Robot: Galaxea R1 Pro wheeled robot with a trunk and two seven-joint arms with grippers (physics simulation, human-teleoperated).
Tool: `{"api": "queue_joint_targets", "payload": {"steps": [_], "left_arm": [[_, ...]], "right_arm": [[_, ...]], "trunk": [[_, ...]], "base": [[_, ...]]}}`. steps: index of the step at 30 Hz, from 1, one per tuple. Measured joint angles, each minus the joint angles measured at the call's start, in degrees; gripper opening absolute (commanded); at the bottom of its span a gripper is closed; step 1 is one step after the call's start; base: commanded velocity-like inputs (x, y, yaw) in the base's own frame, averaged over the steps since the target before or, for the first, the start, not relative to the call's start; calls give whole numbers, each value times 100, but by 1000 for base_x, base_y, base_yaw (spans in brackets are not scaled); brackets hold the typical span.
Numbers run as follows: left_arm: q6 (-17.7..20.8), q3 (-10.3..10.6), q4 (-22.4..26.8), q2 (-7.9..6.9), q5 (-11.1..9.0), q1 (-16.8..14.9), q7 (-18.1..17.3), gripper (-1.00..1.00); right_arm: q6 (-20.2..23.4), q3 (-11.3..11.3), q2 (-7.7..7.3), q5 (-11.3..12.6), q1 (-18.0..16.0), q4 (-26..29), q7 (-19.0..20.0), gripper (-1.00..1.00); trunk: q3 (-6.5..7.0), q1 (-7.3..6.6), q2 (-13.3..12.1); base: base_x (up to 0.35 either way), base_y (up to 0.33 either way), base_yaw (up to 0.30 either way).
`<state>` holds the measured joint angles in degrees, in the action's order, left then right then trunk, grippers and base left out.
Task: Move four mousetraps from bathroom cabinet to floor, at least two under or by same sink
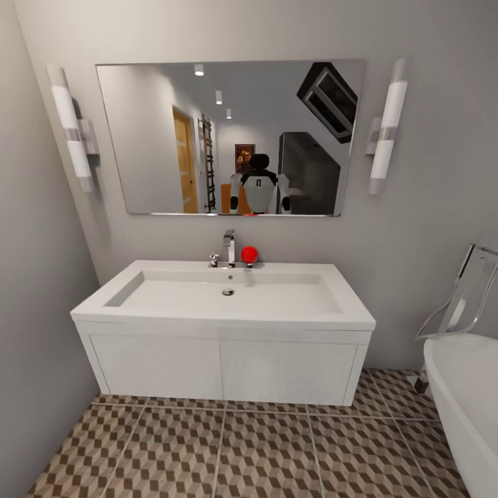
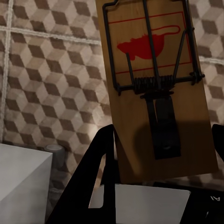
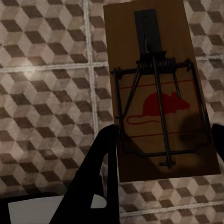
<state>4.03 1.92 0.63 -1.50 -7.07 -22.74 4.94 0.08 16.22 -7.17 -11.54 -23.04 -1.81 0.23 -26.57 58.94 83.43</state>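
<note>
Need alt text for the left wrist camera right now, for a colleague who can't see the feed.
A wooden mousetrap with a red mouse print and black wire spring sits clamped between the left gripper's black fingers, above the cube-patterned bathroom floor. A white block's corner shows beside the gripper.

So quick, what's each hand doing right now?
Left hand: closed on a mousetrap.
Right hand: closed on another mousetrap.

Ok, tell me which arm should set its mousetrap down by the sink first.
Either, marginally left: both the left tool and right tool grip a mousetrap over tiles, but a white box corner, possibly the vanity, sits beside the left.
</note>
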Motion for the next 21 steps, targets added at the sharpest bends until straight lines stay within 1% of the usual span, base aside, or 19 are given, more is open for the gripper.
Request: {"api": "queue_joint_targets", "payload": {"steps": [5, 15, 21], "left_arm": [[0, 6, 0, 20, 17, 0, 15, -100], [0, 12, 0, 42, 24, 0, 55, -100], [-7, 5, 0, 44, -12, 0, 63, -100]], "right_arm": [[0, 0, 4, 0, 0, -1, 0, -100], [-11, 0, 12, -7, 0, 0, 0, -100], [-2, 0, 16, -16, 0, -1, 3, -100]], "trunk": [[-90, 110, 201], [-90, 111, 202], [-90, 111, 202]], "base": [[0, 0, 0], [0, 0, 0], [0, 0, 0]]}}
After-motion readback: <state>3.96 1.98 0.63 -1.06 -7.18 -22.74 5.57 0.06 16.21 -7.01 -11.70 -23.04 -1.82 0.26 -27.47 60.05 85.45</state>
